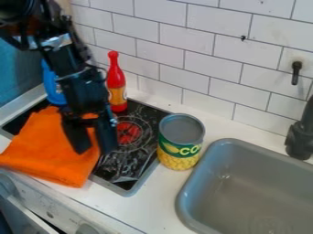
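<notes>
The black gripper [94,147] hangs from the upper left with its two fingers apart, over the right part of an orange cloth [45,148]. Whether it touches the cloth I cannot tell. The cloth lies folded across the left side of the black stove top [125,169] and hangs over its front edge. A red bottle [116,87] with a yellow label stands upright behind the gripper. Partly hidden by the arm is a blue object [53,84] at the left. On the counter, right of the stove, stands a green and yellow corn can [180,142].
The grey sink basin [245,192] takes up the lower right, with a dark faucet [300,137] at its right edge. A white tiled wall [189,59] rises behind the counter [149,208]. Knobs line the stove's front at the lower left.
</notes>
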`<state>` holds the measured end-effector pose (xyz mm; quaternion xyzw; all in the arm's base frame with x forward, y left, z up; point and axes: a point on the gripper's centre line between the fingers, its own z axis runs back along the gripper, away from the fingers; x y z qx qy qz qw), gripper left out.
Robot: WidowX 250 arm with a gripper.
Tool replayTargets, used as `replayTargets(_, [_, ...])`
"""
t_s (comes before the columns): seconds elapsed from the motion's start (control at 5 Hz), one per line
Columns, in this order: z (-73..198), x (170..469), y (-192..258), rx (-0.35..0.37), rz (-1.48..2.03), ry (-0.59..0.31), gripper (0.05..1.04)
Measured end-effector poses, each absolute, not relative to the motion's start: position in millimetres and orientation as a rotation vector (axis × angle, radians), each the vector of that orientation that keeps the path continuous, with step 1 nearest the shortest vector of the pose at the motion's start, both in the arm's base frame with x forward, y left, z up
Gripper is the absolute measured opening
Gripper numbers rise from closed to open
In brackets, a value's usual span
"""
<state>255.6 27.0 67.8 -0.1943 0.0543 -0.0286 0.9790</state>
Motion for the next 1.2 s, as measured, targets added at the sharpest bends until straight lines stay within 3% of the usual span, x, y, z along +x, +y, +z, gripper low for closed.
replayTargets(0.2, [69, 252, 3, -0.412, -0.045, 0.116, 1.000])
replayTargets(0.6, [64, 254, 15, -0.079, 0.019, 0.082, 1.000])
replayTargets(0.8, [64, 254, 22, 0.053, 0.043, 0.087, 1.000])
replayTargets(1.2, [65, 252, 20, 0.045, 0.048, 0.102, 1.000])
